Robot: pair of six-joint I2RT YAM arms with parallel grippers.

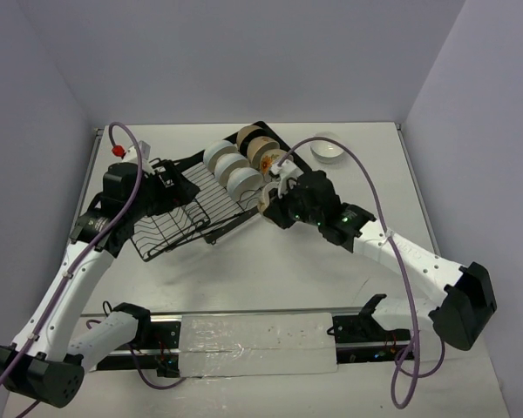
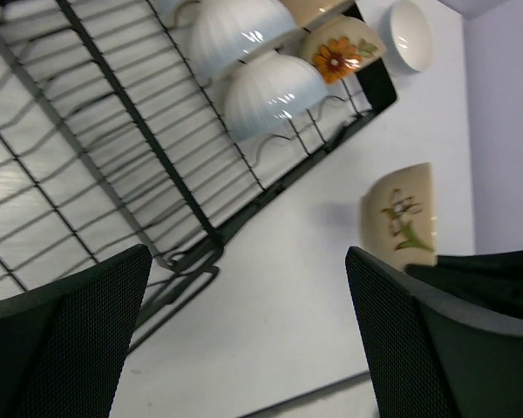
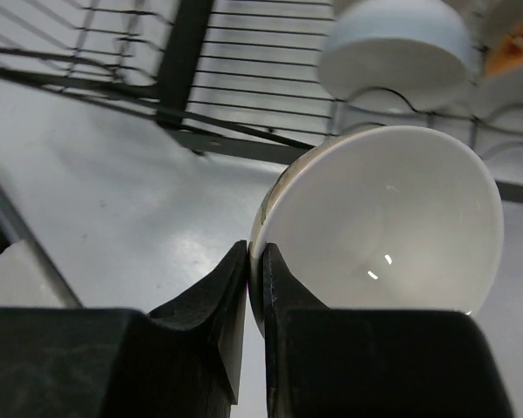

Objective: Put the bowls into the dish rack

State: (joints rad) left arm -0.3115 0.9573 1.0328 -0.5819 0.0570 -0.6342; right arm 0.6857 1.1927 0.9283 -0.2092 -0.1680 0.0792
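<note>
right hand (image 3: pixel 254 259) pinches the cream bowl (image 3: pixel 392 218) by its rim beside the dish rack (image 3: pixel 190 48); left hand (image 2: pixel 246 261) gapes wide, empty.

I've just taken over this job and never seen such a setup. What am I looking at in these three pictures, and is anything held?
Two robot arms are bolted at the near edge of the table. One picture looks down from above; the other two come from a camera on each wrist. The black wire dish rack holds several bowls; one white bowl sits loose on the table beyond it. The right gripper pinches the rim of a cream flowered bowl beside the rack. The left gripper is open and empty.
</note>
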